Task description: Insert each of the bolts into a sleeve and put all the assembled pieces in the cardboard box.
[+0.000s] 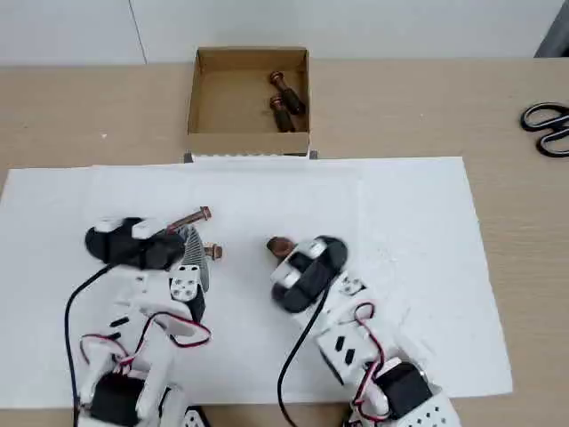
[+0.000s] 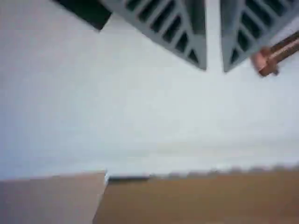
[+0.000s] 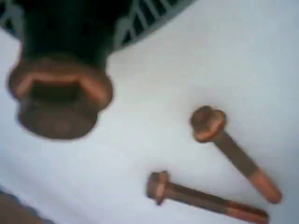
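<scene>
Closest to the lens, a copper bolt (image 3: pixel 60 95) points its wide flanged head at the right wrist camera. It is gripped by the right claw (image 1: pixel 286 256), which is closed around it. The dark band around its shank looks like a sleeve, so this is probably an assembled piece, though that is a judgement. Beyond it, on the white paper sheet (image 1: pixel 400 205) covering the counter (image 1: pixel 89 107), lie a first bare bolt (image 3: pixel 233 154) and a second bare bolt (image 3: pixel 201 198), near each other but apart. The left claw (image 2: pixel 214 65) hovers just beside them, its grey fingers (image 2: pixel 177 28) parted by a narrow gap and holding nothing. At the far edge of the paper sits the cardboard box (image 1: pixel 249 142), with 2 finished pieces inside: one (image 1: pixel 286 92) and another (image 1: pixel 282 116). So 2 look done, 1 seems ready to carry over, and 2 bolts remain to be sleeved. Scissors (image 1: pixel 547 129) rest well off to the side.
</scene>
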You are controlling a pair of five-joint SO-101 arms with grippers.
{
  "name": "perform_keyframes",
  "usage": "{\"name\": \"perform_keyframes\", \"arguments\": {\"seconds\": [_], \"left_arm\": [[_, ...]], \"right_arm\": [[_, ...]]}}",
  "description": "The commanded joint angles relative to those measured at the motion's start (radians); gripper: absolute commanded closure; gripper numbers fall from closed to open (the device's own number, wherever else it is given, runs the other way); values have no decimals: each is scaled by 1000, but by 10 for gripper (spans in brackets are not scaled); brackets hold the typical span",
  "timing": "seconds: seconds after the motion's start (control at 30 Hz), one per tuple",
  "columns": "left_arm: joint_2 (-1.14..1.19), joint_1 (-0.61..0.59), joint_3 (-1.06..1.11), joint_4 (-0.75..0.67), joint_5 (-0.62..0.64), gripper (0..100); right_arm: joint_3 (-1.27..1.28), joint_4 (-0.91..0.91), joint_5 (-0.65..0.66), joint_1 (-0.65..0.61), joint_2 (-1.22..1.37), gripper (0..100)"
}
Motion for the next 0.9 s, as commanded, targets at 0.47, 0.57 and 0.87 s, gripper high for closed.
{"name": "perform_keyframes", "arguments": {"seconds": [0.47, 0.57, 0.87], "left_arm": [[-9, -32, 220, -114, -11, 994], [-3, -32, 220, -110, -11, 994], [-6, -32, 220, -95, -14, 994]], "right_arm": [[-902, -22, -138, 176, 868, 995], [-1057, -30, -135, 176, 1049, 995], [-1510, -31, -132, 176, 1529, 995]]}}
